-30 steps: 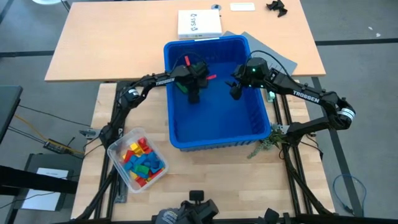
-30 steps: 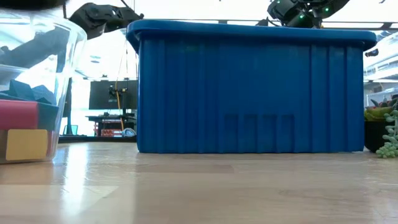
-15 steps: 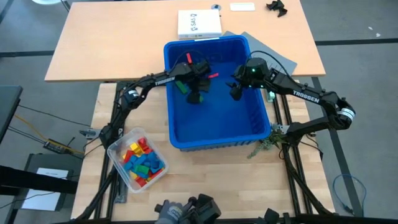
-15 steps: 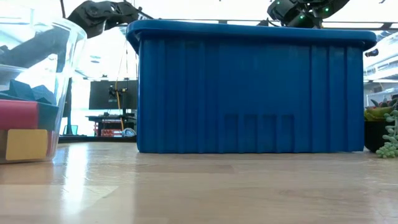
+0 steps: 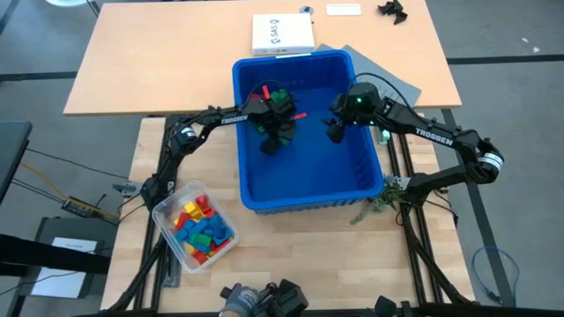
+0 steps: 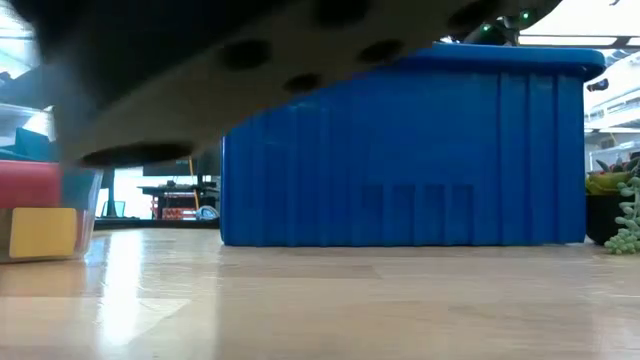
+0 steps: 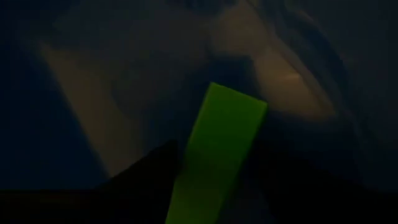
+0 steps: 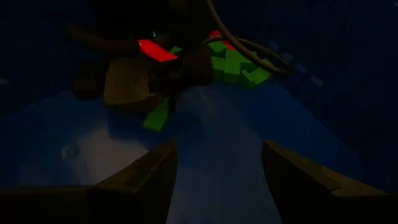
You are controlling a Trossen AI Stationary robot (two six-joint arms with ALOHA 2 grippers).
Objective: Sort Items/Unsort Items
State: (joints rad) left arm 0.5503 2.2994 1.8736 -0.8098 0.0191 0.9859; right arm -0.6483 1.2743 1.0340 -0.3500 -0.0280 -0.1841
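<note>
Dropping a green block (image 7: 217,155) into the blue bin (image 5: 304,198) is the step here, so keep your left hand (image 5: 280,132) over the far-left part of the bin where the other green blocks (image 8: 233,65) already sit. Its fingers look spread, with the block between them in the wrist view, though you cannot tell if it is loose or touching. Lift straight up so you do not scatter the pile. Your right hand (image 5: 335,130) hovers wide and empty over the bin's right side; keep it apart. Remaining blocks (image 5: 198,231) wait in the clear tub (image 5: 167,238) on the tabletop (image 5: 150,150), near-left.
</note>
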